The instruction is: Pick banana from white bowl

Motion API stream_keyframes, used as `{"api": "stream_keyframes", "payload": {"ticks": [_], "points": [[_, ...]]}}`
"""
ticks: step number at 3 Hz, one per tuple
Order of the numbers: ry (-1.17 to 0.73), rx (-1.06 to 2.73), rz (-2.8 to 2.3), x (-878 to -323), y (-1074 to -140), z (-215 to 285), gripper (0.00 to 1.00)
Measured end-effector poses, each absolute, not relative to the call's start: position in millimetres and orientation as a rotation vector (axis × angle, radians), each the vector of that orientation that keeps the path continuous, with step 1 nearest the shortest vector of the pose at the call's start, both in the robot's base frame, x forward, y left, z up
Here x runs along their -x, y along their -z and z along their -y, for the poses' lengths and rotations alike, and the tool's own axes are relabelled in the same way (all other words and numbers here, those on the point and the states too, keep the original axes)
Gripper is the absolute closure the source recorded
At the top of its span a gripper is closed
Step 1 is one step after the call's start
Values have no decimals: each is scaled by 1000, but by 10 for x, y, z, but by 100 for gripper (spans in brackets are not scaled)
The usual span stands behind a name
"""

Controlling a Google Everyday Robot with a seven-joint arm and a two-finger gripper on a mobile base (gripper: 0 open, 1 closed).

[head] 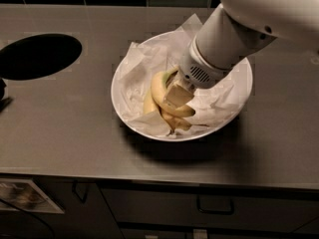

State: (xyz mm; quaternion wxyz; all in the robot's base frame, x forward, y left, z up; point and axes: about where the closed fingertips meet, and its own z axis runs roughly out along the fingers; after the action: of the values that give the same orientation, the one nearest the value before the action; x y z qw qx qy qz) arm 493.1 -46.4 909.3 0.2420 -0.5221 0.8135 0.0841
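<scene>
The white bowl [239, 91] sits in the middle of the dark counter, lined with crumpled white paper. The banana [157, 89] lies in it, strongly curved, yellow, greenish at its upper end. Other yellow banana pieces [178, 122] lie under and beside it. My gripper [177, 94] reaches down into the bowl from the upper right. It rests against the inner side of the banana's curve. The white arm hides the back right of the bowl.
A round dark hole [37, 56] is cut into the counter [65, 128] at the left. A dark tiled wall runs along the back. Drawers with handles [214, 205] sit below the counter's front edge.
</scene>
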Motion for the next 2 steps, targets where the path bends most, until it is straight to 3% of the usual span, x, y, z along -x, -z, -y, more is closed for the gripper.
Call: {"api": "stream_keyframes", "payload": {"ticks": [2], "points": [[-241,1434,-2220,-4879,-9012,318,51]]}}
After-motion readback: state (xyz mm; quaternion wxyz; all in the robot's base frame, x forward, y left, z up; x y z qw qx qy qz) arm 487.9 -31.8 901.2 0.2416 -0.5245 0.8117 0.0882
